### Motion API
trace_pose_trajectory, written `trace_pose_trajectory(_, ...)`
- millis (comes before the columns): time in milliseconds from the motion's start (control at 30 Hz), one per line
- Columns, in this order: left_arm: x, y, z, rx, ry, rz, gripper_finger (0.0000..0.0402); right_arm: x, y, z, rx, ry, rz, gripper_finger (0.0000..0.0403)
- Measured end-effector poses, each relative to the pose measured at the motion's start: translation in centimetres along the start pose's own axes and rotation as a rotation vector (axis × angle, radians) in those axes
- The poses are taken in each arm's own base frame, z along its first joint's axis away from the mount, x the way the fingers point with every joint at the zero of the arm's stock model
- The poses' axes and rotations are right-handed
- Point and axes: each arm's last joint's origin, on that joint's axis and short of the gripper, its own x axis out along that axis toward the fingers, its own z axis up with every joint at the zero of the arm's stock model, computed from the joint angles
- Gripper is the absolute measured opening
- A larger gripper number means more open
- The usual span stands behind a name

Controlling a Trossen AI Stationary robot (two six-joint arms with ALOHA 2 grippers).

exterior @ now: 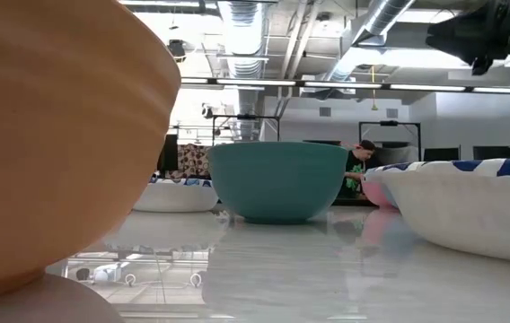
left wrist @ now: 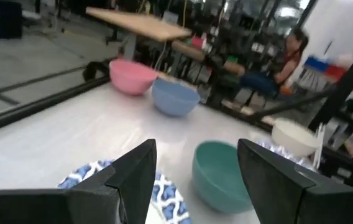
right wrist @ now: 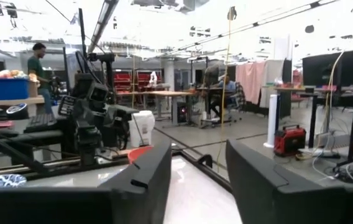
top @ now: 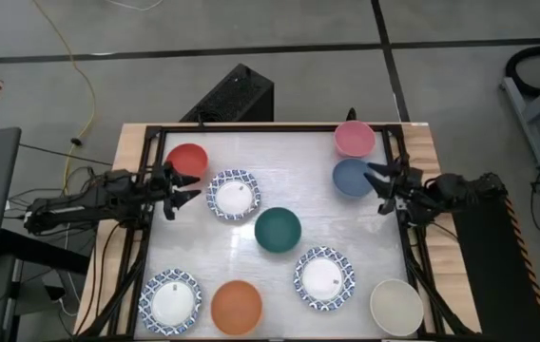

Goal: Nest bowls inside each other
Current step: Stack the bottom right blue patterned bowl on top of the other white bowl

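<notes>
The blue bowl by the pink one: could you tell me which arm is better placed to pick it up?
Probably the right. The right gripper is open, right beside the blue bowl, next to the pink bowl. The left gripper sits across the table by the red bowl.

A white-topped bench (top: pixel 279 180) with wooden side edges is seen from above. Six bowls are set on it: a red bowl (top: pixel 186 161) at the far left, a pink bowl (top: pixel 355 139) at the far right with a blue bowl (top: pixel 353 177) just beside it on the near side, a dark green bowl (top: pixel 278 229) near the middle, an orange bowl (top: pixel 237 307) at the near edge, and a cream bowl (top: pixel 396 307) at the near right corner. Three blue-and-white patterned plates are laid flat: one (top: pixel 234 195) left of centre, one (top: pixel 324 278) right of centre, one (top: pixel 171 301) at the near left.
</notes>
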Motion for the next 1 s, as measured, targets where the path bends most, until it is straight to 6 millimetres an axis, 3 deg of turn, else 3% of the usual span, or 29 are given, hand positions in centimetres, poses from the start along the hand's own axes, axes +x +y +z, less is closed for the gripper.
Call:
trace_pose_trajectory(233, 1.0, -1.1, 3.2, 0.082, 0.134, 0.081, 0.0214, 0.0, -0.2, 0.6, 0.002, -0.013, -0.003, 0.0239)
trace_pose_trajectory(567, 4.0, -2.0, 6.3, 0.164, 0.313, 0.241, 0.0214, 1.4, 0.3, 2.0, -0.084, 0.114, -0.18, 0.024)
trace_pose_trajectory(833, 5.1, -2.8, 8.3, 0.211, 0.454, 0.271, 0.0214, 3.6, 1.1, 6.7, -0.09, 0.153, -0.336, 0.024)
trace_pose_trajectory(1000, 5.0, -3.5, 9.8, 0.194, 0.484, 0.205, 0.0214, 4.3, 1.2, 8.5, -0.102, 0.213, -0.401, 0.024)
